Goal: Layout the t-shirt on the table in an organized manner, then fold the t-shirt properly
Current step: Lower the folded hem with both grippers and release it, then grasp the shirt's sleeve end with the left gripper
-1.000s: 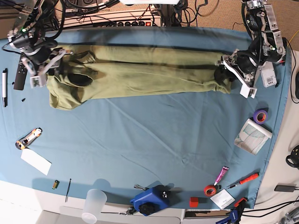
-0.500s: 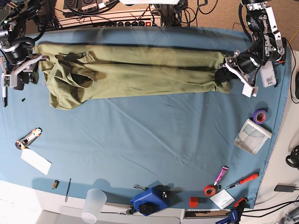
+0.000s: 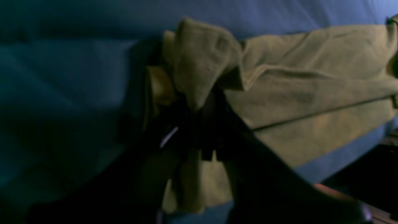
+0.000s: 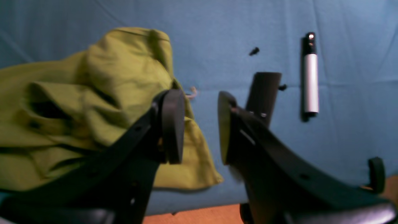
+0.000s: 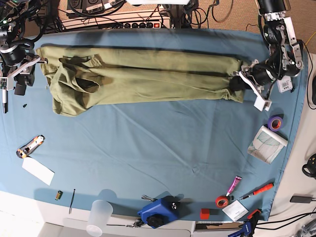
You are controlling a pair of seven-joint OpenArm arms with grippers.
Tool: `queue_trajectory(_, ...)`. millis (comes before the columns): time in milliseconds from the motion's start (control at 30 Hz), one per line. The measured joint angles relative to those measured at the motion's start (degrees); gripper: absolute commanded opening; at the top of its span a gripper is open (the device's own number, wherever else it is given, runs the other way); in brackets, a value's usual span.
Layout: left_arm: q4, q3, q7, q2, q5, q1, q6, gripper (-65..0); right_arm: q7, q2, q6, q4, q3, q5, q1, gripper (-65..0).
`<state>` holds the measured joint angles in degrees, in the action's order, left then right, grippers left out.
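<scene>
Two grippers differ: the left gripper (image 5: 245, 80) has its jaws pinched on the olive t-shirt (image 5: 143, 79) hem, the right gripper (image 4: 197, 124) hangs spread and empty beside its bunched end on the counter (image 5: 163, 153), so a one-sided pull may drag the shirt crooked.

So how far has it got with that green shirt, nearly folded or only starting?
Early days. Done: the t-shirt lies stretched in a long band across the table. In hand: the left gripper is shut on its bunched end, while the right gripper hangs open beside the other end, holding nothing. Left: that end looks crumpled, so flattening and the proper folds remain.
</scene>
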<state>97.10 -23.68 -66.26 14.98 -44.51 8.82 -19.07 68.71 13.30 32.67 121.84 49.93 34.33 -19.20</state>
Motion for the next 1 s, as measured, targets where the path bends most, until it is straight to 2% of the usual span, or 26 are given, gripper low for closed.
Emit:
queue_trajectory(100, 0.0, 0.0, 0.0, 2.3, 1.1, -0.9, 1.0, -65.0, -0.3, 0.0, 0.0, 0.0, 0.0, 0.0, 0.0, -46.0)
queue_trajectory(267, 0.0, -2.2, 0.0, 4.1, 2.8, -1.4, 1.0, -65.0, -0.4, 0.0, 0.0, 0.0, 0.0, 0.0, 0.0, -46.0)
queue_trajectory(533, 0.0, -11.7, -0.2, 4.3, 2.1, -1.9, 0.5, -65.0, -0.4, 0.0, -0.1, 0.0, 0.0, 0.0, 0.0, -46.0)
queue_trajectory(700, 0.0, -11.5, -0.2, 4.4, 0.3, -1.7, -0.5, -65.0, -1.1, 0.0, -0.1, 0.0, 0.0, 0.0, 0.0, -46.0)
queue_trajectory(833, 0.0, -7.8, 0.0, 4.4, 2.0, -1.4, -0.4, -47.0, -1.2, 0.0, -0.1, 0.0, 0.0, 0.0, 0.0, -46.0)
queue_trajectory(900, 0.0, -5.5, 0.2, 4.4, 4.2, -1.4, -0.4, -44.3, -1.2, 0.0, -0.1, 0.0, 0.0, 0.0, 0.0, -46.0)
queue_trajectory(1000, 0.0, -0.9, 1.3, 4.4, 8.2, -1.4, -0.2, -44.3, -1.2, 0.0, -0.1, 0.0, 0.0, 0.0, 0.0, -46.0)
